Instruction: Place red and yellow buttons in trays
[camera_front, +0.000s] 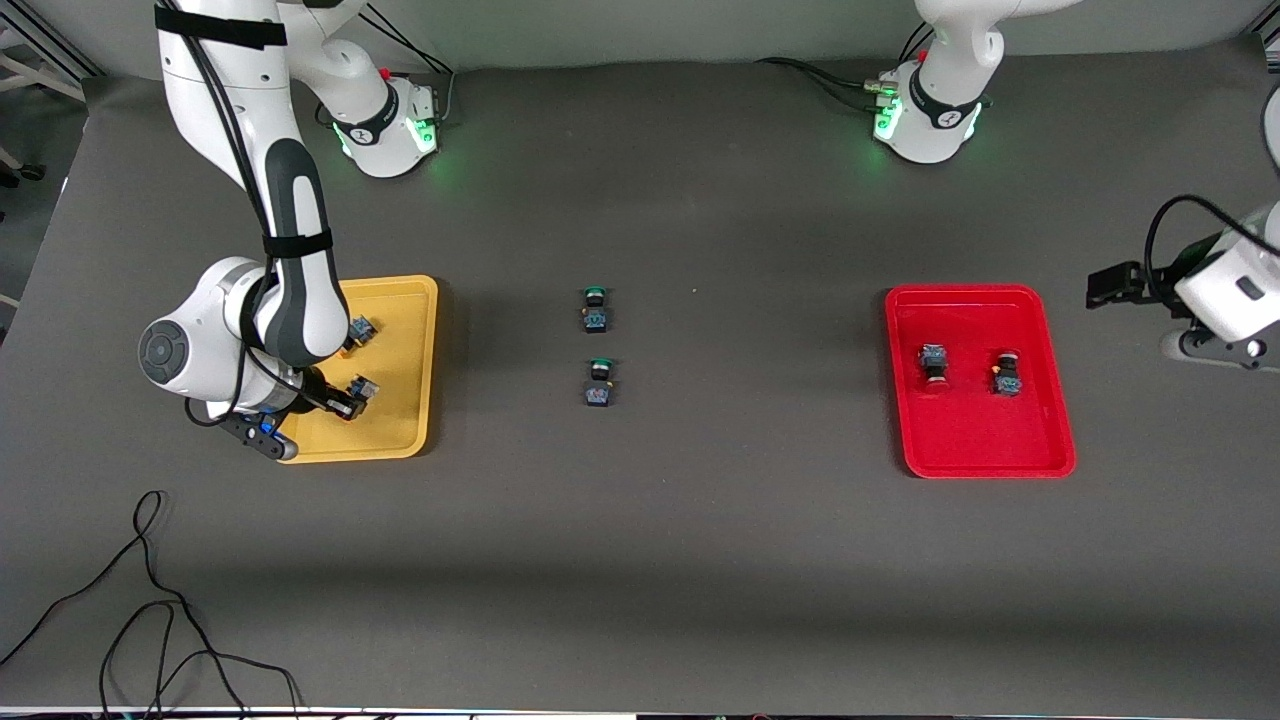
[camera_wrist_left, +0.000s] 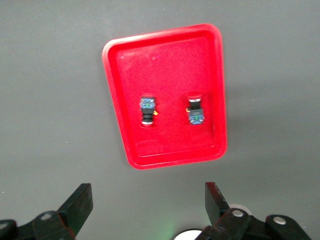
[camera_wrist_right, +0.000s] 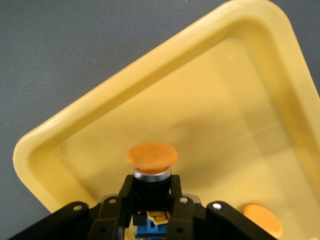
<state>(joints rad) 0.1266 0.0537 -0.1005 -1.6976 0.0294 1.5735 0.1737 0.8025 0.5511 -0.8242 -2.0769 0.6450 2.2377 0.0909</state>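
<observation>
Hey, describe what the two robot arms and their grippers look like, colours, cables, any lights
Both arms are glossy white with rounded joints. The right arm has a dark grey forearm panel, black straps and a black cable running down it. Both bases glow green where cables plug in. The left gripper has black angular fingers with silver screws; the right gripper is black too, with silver screws.

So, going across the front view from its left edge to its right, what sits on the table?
Shallow yellow plastic tray → two green-capped push-button switches in the middle → shallow red plastic tray.
</observation>
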